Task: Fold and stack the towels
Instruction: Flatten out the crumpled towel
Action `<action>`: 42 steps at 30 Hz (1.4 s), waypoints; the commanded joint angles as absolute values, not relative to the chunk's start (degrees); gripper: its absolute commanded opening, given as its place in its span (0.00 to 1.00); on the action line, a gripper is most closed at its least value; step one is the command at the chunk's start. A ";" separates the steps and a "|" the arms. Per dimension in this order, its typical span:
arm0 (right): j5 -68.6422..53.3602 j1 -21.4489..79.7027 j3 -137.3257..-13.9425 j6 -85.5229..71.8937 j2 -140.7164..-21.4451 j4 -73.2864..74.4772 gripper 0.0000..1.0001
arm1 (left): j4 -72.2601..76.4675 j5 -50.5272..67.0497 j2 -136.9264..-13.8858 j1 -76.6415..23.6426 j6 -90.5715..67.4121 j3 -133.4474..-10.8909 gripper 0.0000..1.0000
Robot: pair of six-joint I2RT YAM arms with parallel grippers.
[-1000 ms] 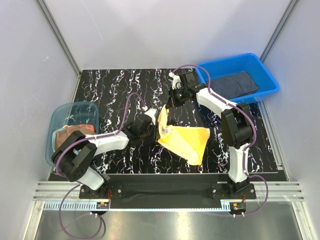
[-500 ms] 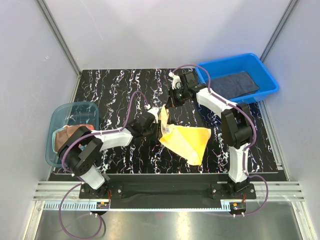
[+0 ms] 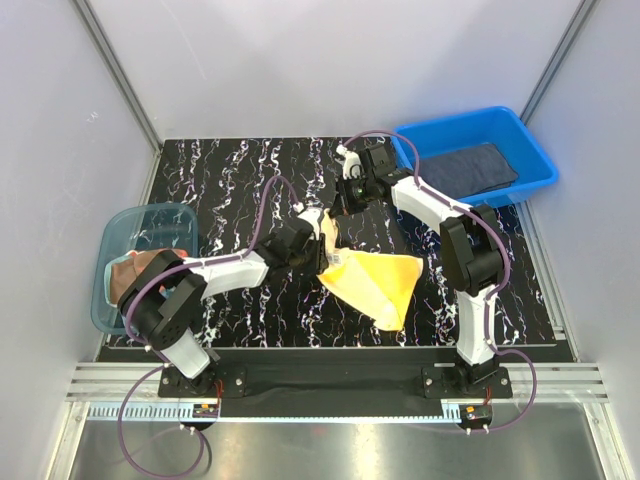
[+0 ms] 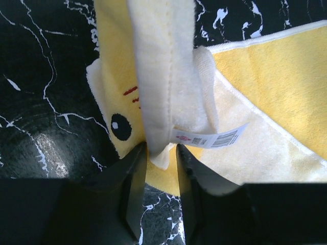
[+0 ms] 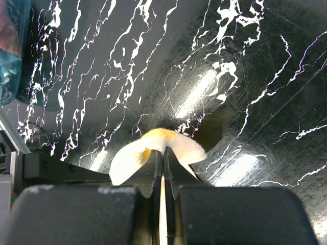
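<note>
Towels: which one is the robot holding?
The yellow towel on the table: the right gripper pinches its raised corner. The dark blue towel lies in the blue bin, the reddish towel in the teal tub, untouched.

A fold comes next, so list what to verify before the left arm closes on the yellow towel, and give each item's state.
1. Right gripper shut on a corner of the yellow towel: ok.
2. Left gripper jaws on either side of the towel's hanging edge: ok.
3. Left jaws actually pinching that edge: not yet.
4. Label tag outside the left jaws: ok.
5. Rest of the towel lying on the table: ok.
</note>
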State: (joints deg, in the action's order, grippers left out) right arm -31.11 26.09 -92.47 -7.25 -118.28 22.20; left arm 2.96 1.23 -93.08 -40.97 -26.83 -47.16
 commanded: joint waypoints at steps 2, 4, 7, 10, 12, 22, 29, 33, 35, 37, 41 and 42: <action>-32.61 25.93 -94.31 -7.47 -118.65 20.30 0.00 | 4.57 0.53 -94.22 -41.13 -27.24 -50.27 0.35; -32.87 25.93 -94.48 -7.56 -118.74 20.22 0.00 | 4.31 0.79 -94.92 -41.13 -27.51 -50.89 0.33; -32.78 25.93 -94.66 -7.21 -118.92 20.74 0.00 | 4.22 0.53 -95.54 -41.13 -28.12 -50.80 0.32; -32.34 25.93 -94.83 -6.94 -118.92 20.92 0.00 | 3.51 0.18 -95.62 -41.13 -28.56 -50.71 0.32; -32.26 25.93 -94.92 -6.94 -119.00 21.09 0.00 | 3.69 0.18 -95.36 -41.13 -28.74 -50.10 0.31; -28.23 25.84 -95.97 -5.80 -118.22 22.67 0.00 | 1.33 0.79 -94.05 -41.04 -27.60 -51.41 0.00; -19.78 24.70 -104.58 -2.82 -112.78 30.40 0.00 | -14.48 -2.62 -85.89 -40.96 -20.50 -62.46 0.00; -15.74 24.70 -112.84 -0.88 -110.13 36.81 0.00 | -25.91 -5.35 -82.01 -40.17 -13.90 -71.43 0.00; -13.63 24.61 -115.04 -0.35 -107.86 38.58 0.00 | -29.52 -7.37 -81.13 -39.55 -9.60 -78.09 0.00; -11.96 24.70 -117.24 -0.26 -105.74 40.85 0.00 | -34.70 -7.82 -80.42 -38.94 -5.30 -82.77 0.00; -12.30 24.70 -114.45 2.11 -95.14 43.24 0.00 | -44.72 -6.51 -79.46 -38.50 -0.97 -93.15 0.00; -12.30 24.78 -110.43 2.20 -92.57 42.55 0.00 | -47.09 -5.55 -78.67 -38.58 -0.53 -94.73 0.00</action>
State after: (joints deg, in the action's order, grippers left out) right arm -14.22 25.06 -113.32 -0.16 -102.28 40.07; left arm -35.62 -5.41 -81.28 -38.54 -6.66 -90.04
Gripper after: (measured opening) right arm 0.012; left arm 0.022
